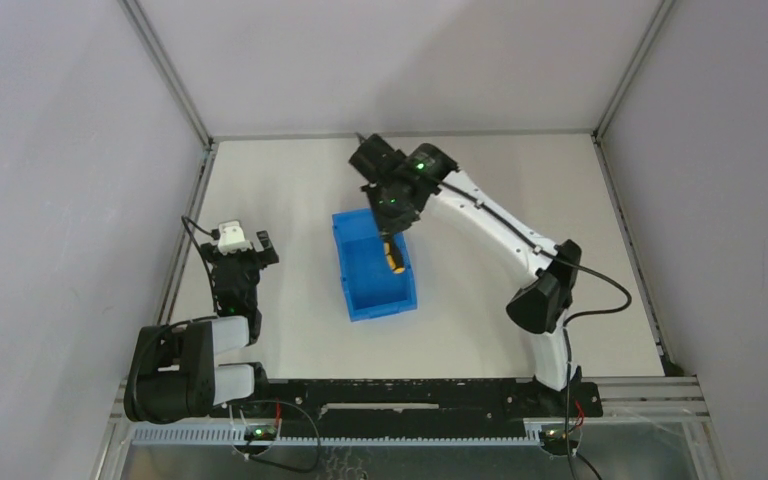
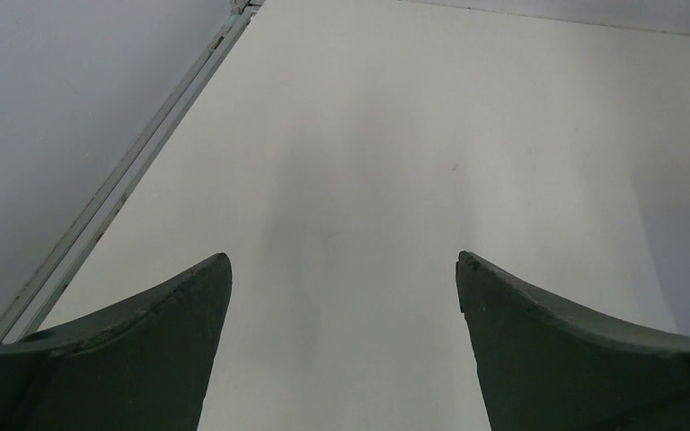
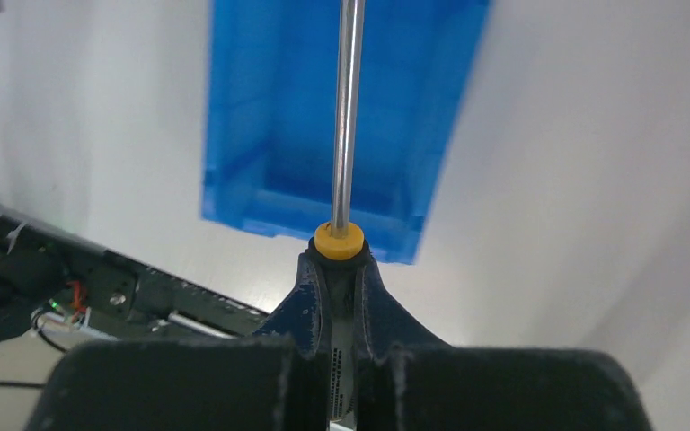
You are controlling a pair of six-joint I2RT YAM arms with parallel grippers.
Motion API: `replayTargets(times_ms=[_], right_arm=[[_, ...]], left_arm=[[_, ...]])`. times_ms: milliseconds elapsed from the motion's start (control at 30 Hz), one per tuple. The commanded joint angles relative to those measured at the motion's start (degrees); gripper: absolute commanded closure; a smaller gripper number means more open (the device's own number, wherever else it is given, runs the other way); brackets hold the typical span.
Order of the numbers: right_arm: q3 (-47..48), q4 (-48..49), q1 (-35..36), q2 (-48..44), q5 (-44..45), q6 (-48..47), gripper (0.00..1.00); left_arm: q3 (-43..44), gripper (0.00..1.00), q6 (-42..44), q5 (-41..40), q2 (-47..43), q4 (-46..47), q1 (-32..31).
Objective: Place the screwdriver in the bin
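The right gripper (image 3: 339, 269) is closed tight on the handle of the screwdriver (image 3: 346, 117), with only the yellow collar showing past the fingers and the thin shaft pointing away from the wrist across the opening of the bin (image 3: 260, 108). From above, the handle is seen hanging over the bin's right wall rather than over its middle, so the tool is judged to be carried and not yet let go. If it were released here, the handle could strike the rim and the tool could tip out onto the worktop (image 1: 520, 200) to the right of the bin. The long shaft could also catch the near wall if the wrist were lowered without being centred. A small shift toward the bin's middle is judged to be called for first. Bare worktop is seen on every side of the bin. The left gripper (image 2: 342, 258) is held wide open, well apart from the bin on its left.
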Motion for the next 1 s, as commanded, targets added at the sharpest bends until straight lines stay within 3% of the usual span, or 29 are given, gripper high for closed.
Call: replayTargets(times_ms=[0,367,733,800,867,967], right_arm=[[5.03,-0.46,4.28,1.45,1.01,0.23,1.0],[-18.3,20.02,7.46,4.59,0.01,0.26,1.0],[-21.47,28.02,7.46,13.81,4.85,1.62,0.98],[-21.69,28.22,7.4,14.75,4.98,1.95,0.9],[-21.95,28.48,7.45,15.14,4.41,2.16,0.72],[-21.73,28.44,7.62,14.57,4.78,2.27,0.56]], left_arm=[[2.63,0.0,-0.3,-0.47,-0.09,1.51,0.03],[2.7,0.0,-0.3,-0.45,-0.09,1.51,0.03],[2.65,0.0,-0.31,-0.44,-0.09,1.51,0.07],[2.65,0.0,-0.3,-0.43,-0.07,1.51,0.03],[2.62,0.0,-0.3,-0.49,-0.11,1.51,0.03],[2.7,0.0,-0.3,-0.46,-0.11,1.5,0.01]])
